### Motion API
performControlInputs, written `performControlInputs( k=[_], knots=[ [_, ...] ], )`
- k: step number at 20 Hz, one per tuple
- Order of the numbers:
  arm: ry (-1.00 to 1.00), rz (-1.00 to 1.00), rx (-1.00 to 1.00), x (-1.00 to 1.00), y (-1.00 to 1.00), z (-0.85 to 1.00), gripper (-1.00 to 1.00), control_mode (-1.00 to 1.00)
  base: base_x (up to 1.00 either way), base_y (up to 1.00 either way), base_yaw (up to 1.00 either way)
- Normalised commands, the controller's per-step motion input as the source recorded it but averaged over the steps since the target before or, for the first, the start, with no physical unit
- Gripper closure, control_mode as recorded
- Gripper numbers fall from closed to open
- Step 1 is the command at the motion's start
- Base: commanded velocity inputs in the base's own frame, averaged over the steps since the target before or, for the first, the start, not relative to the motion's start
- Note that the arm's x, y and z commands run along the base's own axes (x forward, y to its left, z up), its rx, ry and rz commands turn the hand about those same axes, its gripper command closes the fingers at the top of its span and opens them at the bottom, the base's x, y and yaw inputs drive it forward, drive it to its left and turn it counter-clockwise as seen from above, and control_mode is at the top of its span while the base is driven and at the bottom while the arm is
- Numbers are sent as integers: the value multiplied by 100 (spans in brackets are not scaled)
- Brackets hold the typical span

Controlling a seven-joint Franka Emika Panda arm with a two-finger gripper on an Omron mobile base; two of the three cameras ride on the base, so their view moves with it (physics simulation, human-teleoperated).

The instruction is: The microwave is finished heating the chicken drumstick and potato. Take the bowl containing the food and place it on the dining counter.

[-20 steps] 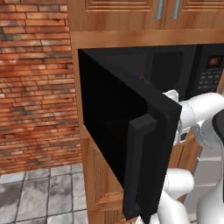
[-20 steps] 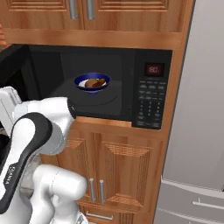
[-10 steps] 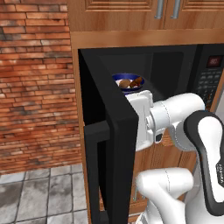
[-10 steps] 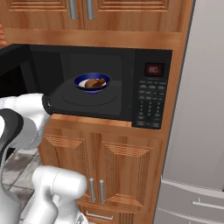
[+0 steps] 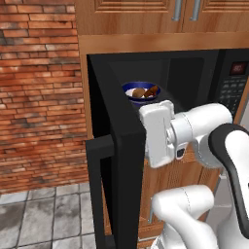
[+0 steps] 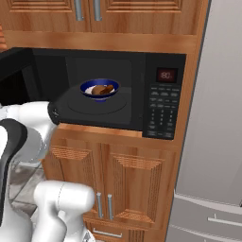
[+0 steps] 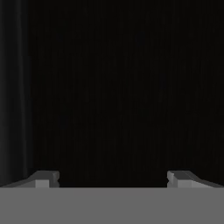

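Observation:
The black microwave (image 6: 118, 94) stands open, its door (image 5: 116, 165) swung out to the left and seen nearly edge-on. Inside, on the turntable, sits the blue bowl (image 6: 99, 90) (image 5: 141, 92) holding the tan potato (image 5: 138, 93) and the orange-brown chicken drumstick (image 5: 151, 90). My white hand (image 5: 155, 133) is pressed up against the door's inner side, below and in front of the bowl. In the hand view my gripper (image 7: 113, 179) is open, fingertips (image 7: 47, 178) wide apart, facing a dark surface with nothing between them. The dining counter is out of view.
A keypad panel (image 6: 162, 113) with a red display (image 6: 167, 74) is on the microwave's right. Wooden cabinets (image 6: 113, 175) lie below and above it. A grey fridge (image 6: 212, 123) stands to the right, a brick wall (image 5: 39, 97) to the left over a tiled floor (image 5: 44, 219).
The microwave door has swung further open to the left, with my hand following it. The bowl has not moved.

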Motion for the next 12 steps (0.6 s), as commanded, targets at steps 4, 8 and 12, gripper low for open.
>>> performControlInputs(
  k=[4, 8, 12],
  knots=[
    [0, -17, 3, -13, -100, 1, -100, -100, 0, 0, 0],
    [0, -27, 1, 1, -100, 0, -100, -100, 0, 0, 0],
    [0, -39, 0, 29, -100, 0, -100, -100, 0, 0, 0]
  ],
)
